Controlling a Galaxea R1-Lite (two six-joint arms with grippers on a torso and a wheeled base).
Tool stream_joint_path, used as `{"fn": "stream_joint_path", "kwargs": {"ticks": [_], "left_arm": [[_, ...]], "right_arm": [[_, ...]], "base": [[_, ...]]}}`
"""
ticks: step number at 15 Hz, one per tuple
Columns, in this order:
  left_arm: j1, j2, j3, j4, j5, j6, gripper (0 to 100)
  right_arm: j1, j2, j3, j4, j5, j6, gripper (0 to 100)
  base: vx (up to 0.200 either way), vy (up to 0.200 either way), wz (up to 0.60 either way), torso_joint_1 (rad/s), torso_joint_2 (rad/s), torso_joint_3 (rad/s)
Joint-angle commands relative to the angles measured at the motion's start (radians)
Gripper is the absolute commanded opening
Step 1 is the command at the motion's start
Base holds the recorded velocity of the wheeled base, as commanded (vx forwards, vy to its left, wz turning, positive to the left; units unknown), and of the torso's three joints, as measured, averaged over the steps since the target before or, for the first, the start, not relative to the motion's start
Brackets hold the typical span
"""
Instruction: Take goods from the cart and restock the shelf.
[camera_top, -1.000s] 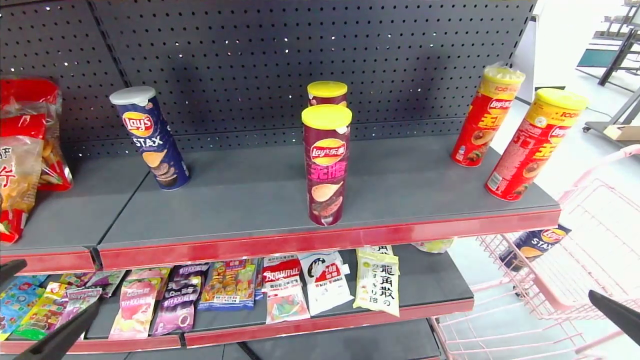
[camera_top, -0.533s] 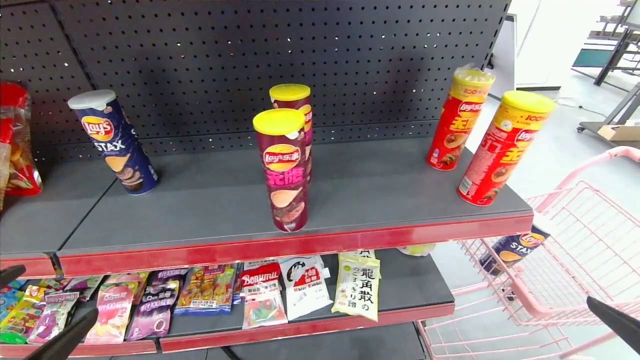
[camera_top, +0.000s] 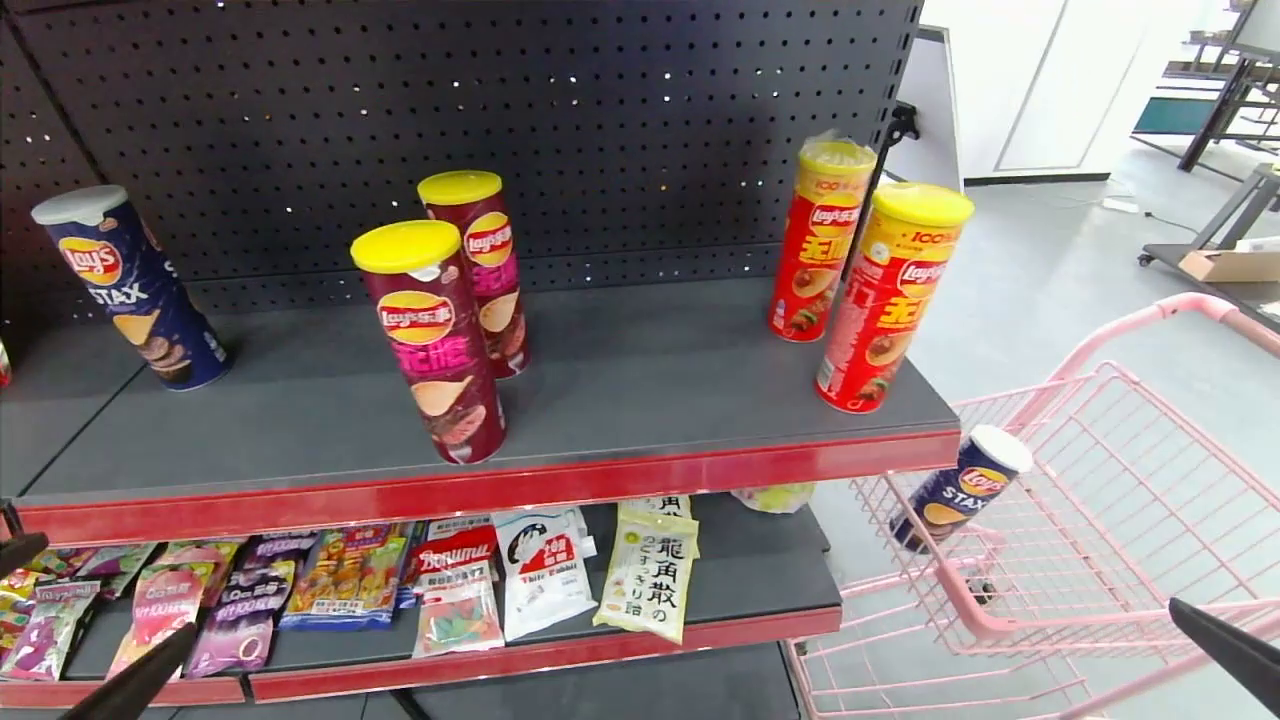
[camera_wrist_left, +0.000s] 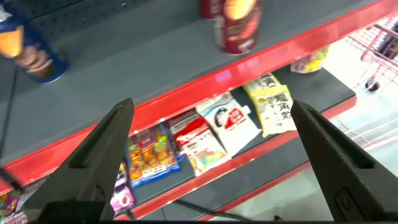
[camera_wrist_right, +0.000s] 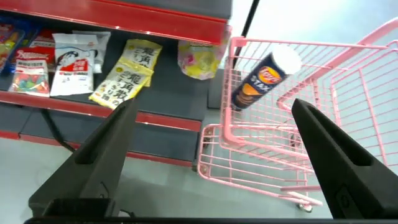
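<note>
A dark blue can (camera_top: 962, 488) with a white lid leans tilted against the wall of the pink cart (camera_top: 1110, 620) at the right; it also appears as the blue can (camera_wrist_right: 264, 78) in the right wrist view. On the upper shelf (camera_top: 600, 480) stand another blue can (camera_top: 130, 290), two maroon cans (camera_top: 430, 345) and two red cans (camera_top: 890, 295). My left gripper (camera_wrist_left: 211, 168) is open and empty, low in front of the lower shelf. My right gripper (camera_wrist_right: 214, 162) is open and empty, above the floor beside the cart.
Flat snack bags (camera_top: 545, 570) lie in a row on the lower shelf (camera_top: 740, 625). A pegboard wall (camera_top: 500, 120) backs the shelf. Wide gaps separate the can groups. Open floor (camera_top: 1050, 270) lies beyond the cart, with a trolley (camera_top: 1220, 260) far right.
The head camera has swung right, so the whole picture slid left. The cart and its blue can show more fully. Both grippers have moved sideways and stay open.
</note>
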Motion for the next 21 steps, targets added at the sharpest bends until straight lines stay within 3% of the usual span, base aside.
{"fn": "stream_joint_path", "kwargs": {"ticks": [1,6,14,21], "left_arm": [[-0.001,-0.007,0.012,0.000,0.000,0.019,100],[-0.001,-0.064,0.047,0.000,-0.004,0.022,100],[-0.001,-0.082,0.047,0.000,-0.007,0.022,100],[-0.001,-0.127,0.048,0.026,-0.007,0.021,100]], "right_arm": [[0.000,0.005,0.000,-0.001,0.001,0.000,100],[0.000,0.005,0.022,-0.007,0.002,0.000,100],[0.000,0.008,0.031,-0.009,0.004,0.001,100],[-0.006,0.017,0.031,-0.009,0.001,0.001,100]], "base": [[0.000,0.000,0.00,0.000,0.00,0.000],[0.000,0.000,0.00,0.000,0.00,0.000],[0.000,0.000,-0.60,0.002,0.00,0.004],[0.000,0.000,0.00,0.000,0.00,0.000]]}}
